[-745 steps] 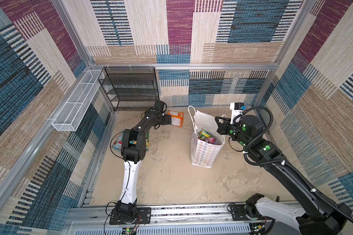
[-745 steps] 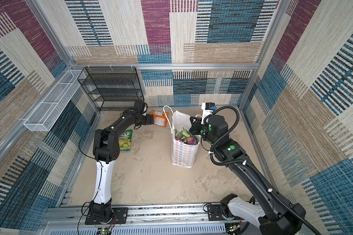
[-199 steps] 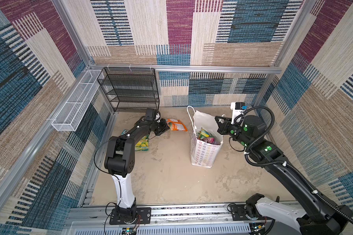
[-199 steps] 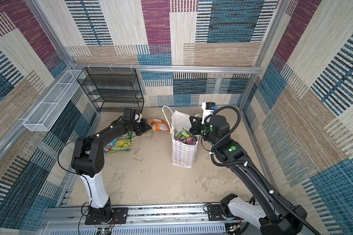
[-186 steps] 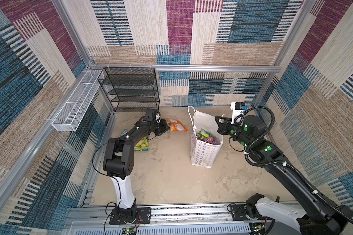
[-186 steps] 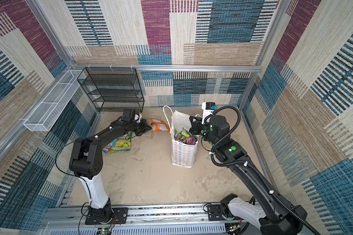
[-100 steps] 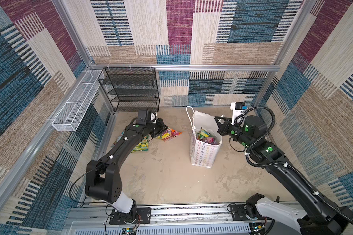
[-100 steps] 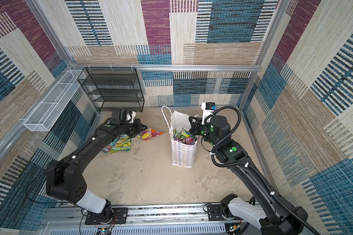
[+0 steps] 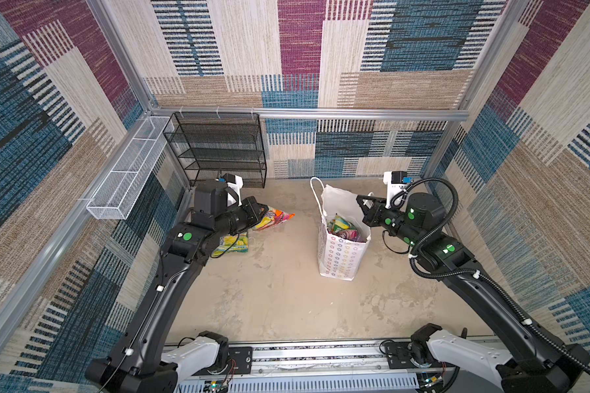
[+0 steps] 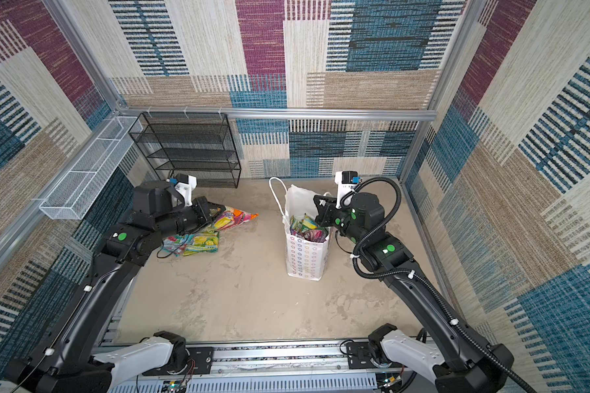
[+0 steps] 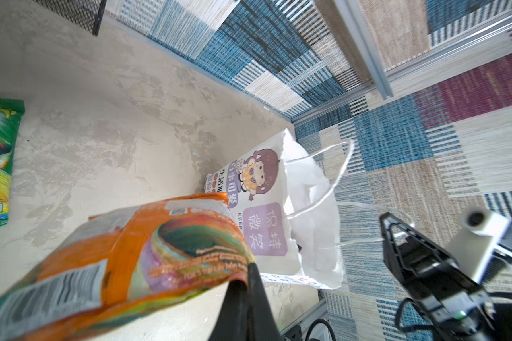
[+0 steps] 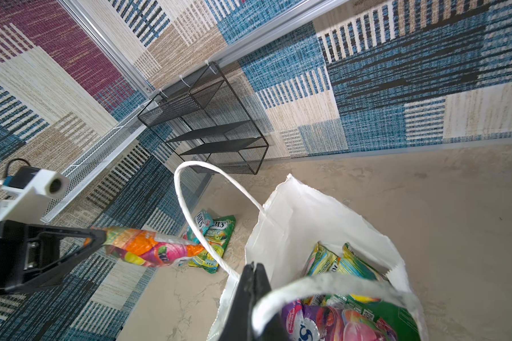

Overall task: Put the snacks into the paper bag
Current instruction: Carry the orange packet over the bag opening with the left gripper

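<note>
Both top views look steeply down from high over the 6 o'clock edge, facing 12 o'clock. They stand far enough back to hold both arms, the tall white paper carrier bag [image 9: 341, 255] and the black mesh rack [image 9: 218, 149], and they share nearly the whole scene. The left wrist view sits close behind the left gripper [image 11: 246, 277] and faces 3 o'clock past the glossy orange candy packet [image 11: 130, 251] pinched there. The right wrist view looks closely along the right gripper [image 12: 252, 267] toward 10 o'clock. Both wrist views share the bag.
</note>
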